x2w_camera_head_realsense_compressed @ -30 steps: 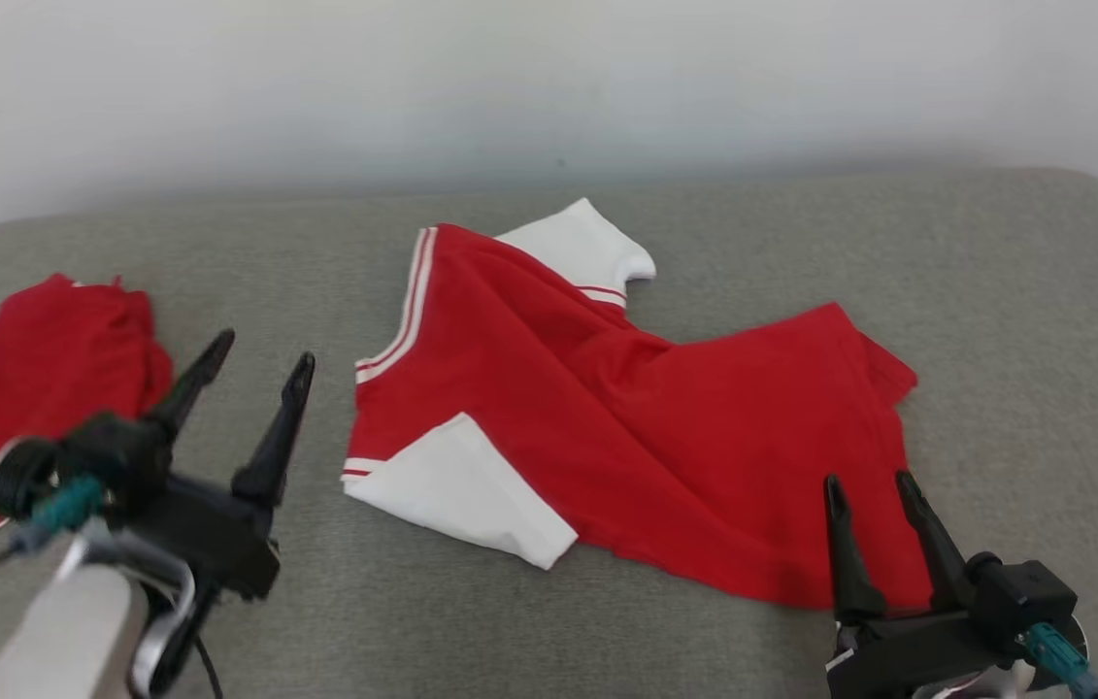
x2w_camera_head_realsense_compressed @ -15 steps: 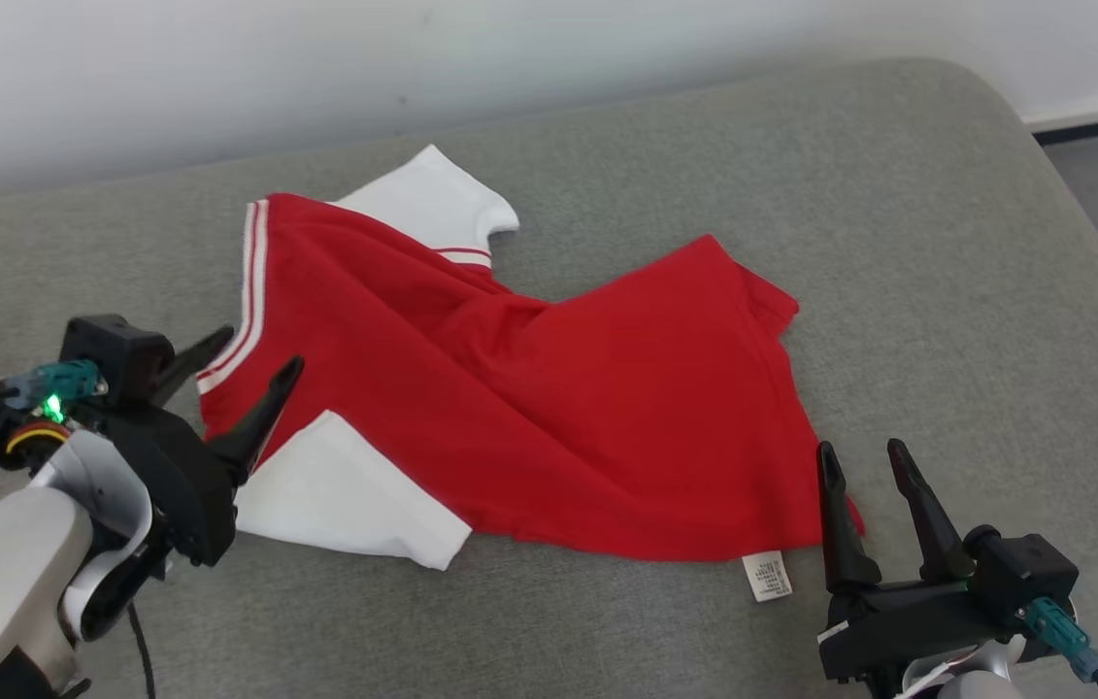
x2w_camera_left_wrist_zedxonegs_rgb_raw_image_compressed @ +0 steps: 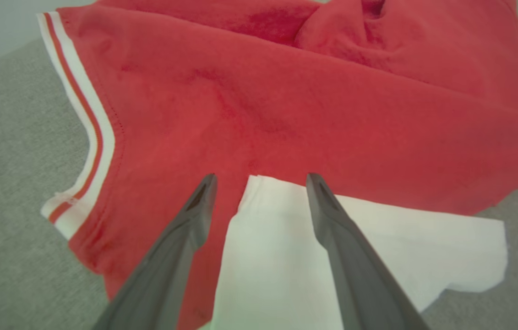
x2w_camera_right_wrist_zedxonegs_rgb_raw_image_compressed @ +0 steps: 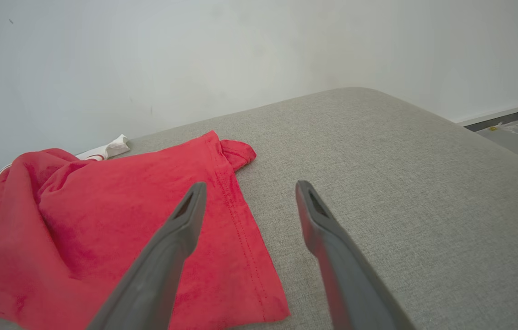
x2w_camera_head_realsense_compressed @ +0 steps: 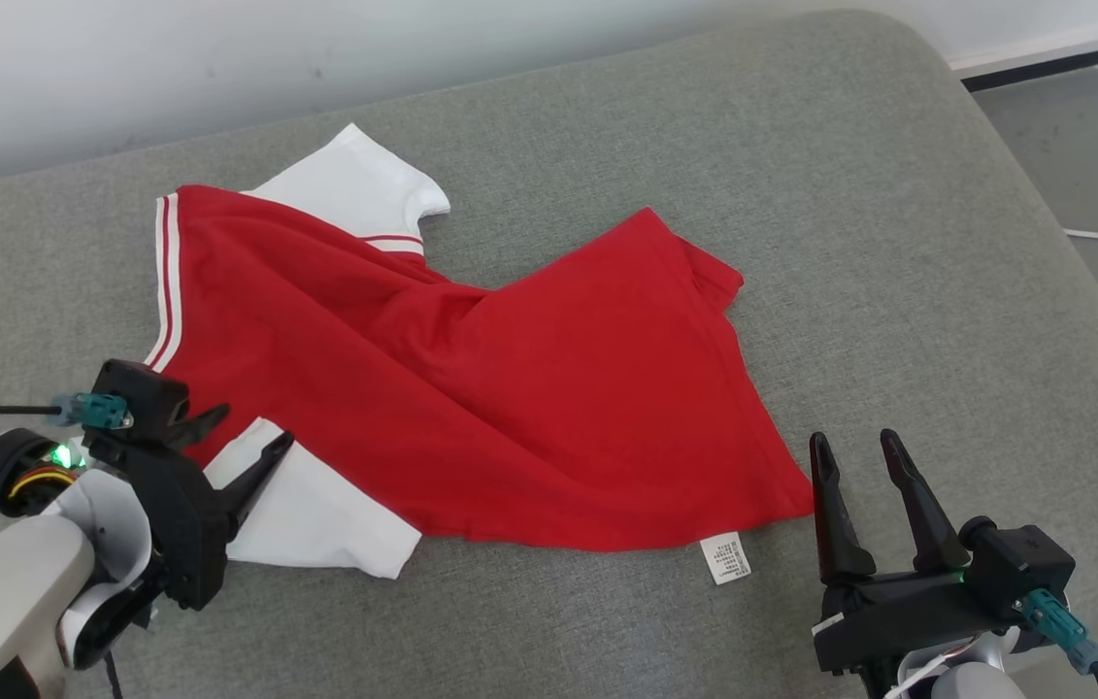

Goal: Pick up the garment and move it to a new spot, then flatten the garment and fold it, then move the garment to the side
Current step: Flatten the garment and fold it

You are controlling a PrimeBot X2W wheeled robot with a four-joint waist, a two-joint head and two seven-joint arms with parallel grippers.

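The rumpled red cotton shirt with white sleeves point(x2w_camera_head_realsense_compressed: 510, 388) is spread across the middle of the grey fabric cushion point(x2w_camera_head_realsense_compressed: 898, 243). The left claw point(x2w_camera_head_realsense_compressed: 252, 425) is held wide over its near-left sleeve point(x2w_camera_head_realsense_compressed: 316, 515), and the right claw point(x2w_camera_head_realsense_compressed: 852, 439) wide beside the near-right hem (white label point(x2w_camera_head_realsense_compressed: 725, 558) showing), presumably so it can be pulled flat.

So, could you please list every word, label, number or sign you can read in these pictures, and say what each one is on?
Nothing here can be read.
White tag at the hem of the red shirt: several lines of tiny print, too small and blurred to make out.
I see no lettering elsewhere on the shirt, on the grey cushion or on the wall.
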